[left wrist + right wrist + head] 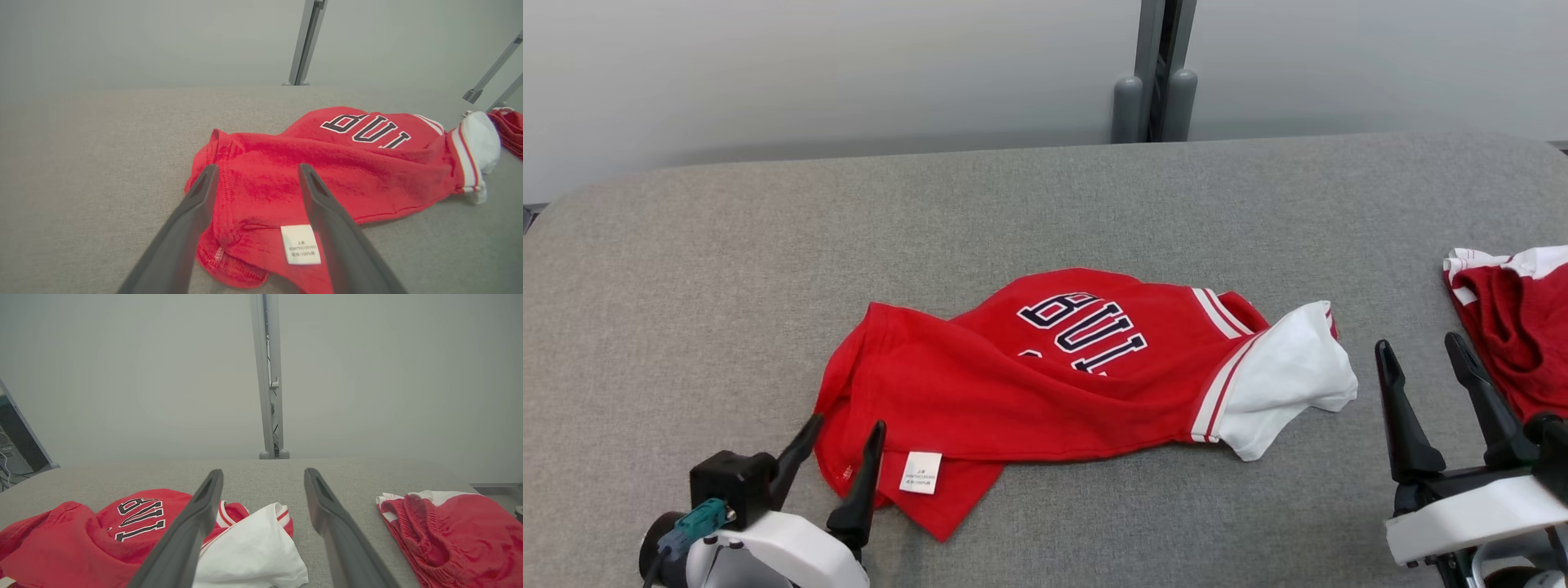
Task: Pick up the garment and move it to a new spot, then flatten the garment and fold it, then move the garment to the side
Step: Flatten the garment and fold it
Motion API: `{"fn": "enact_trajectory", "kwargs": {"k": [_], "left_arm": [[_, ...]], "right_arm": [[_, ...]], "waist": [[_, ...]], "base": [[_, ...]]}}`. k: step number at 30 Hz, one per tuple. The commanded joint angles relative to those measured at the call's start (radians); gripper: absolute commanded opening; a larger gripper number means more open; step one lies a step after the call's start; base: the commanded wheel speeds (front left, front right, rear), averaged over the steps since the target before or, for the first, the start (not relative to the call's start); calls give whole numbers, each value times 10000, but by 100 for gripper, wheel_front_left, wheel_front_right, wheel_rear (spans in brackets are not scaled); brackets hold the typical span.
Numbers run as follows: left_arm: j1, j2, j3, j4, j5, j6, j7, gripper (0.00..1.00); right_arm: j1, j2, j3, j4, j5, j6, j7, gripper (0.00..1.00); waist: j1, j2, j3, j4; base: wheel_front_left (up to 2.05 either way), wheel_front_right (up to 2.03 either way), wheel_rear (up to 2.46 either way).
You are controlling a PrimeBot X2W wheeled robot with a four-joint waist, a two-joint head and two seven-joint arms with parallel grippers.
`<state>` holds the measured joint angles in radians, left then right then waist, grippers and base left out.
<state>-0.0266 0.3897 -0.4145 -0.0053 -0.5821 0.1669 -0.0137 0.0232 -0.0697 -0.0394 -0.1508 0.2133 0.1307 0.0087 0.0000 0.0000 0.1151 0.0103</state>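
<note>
Looking across the grey fabric-covered surface [768, 245], you find the red jersey [1029, 384] lying crumpled at its middle, somewhat nearer the near edge than the far one. It stretches sideways, hem end towards the left edge and shoulder end towards the right. Dark block lettering [1082, 322] with white outlines shows on the chest, turned sideways and partly swallowed by a fold. A white sleeve [1290, 371] with red and white striped trim spills out at the end towards the right edge. A white care label [921, 472] lies face up on the turned-over hem, close to the near edge.

Your left gripper [847, 422] sits by the near edge at the jersey's hem end, fingers spread wide and pinching nothing. In the left wrist view they straddle the hem corner, with the label just inside one finger; whether the tips touch the cloth, you cannot tell.

Your right gripper [1417, 341] stands near the right edge, also spread and empty, over bare surface between the white sleeve and a second red garment [1515, 327]. That one lies bunched at the right edge, white trim showing.

A grey metal post [1156, 65] rises behind the far edge.
</note>
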Motion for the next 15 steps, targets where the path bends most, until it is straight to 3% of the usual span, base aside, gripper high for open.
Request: {"fn": "enact_trajectory", "kwargs": {"k": [1,7,15], "left_arm": [[-156,25,-92,189,-160,-157,246,100],[-576,-80,-96,1388,-709,-696,569,100],[-968,-123,37,2527,-1063,-1033,531,100]], "right_arm": [[-178,-41,31,-4,54,1,-16,100],[-365,-23,184,137,61,1,-103,100],[-418,12,232,292,89,1,-180,100]], "waist": [[0,0,218,-83],[0,0,773,-291],[0,0,1054,-476]], "base": [[0,0,0],[0,0,0],[0,0,0]]}}
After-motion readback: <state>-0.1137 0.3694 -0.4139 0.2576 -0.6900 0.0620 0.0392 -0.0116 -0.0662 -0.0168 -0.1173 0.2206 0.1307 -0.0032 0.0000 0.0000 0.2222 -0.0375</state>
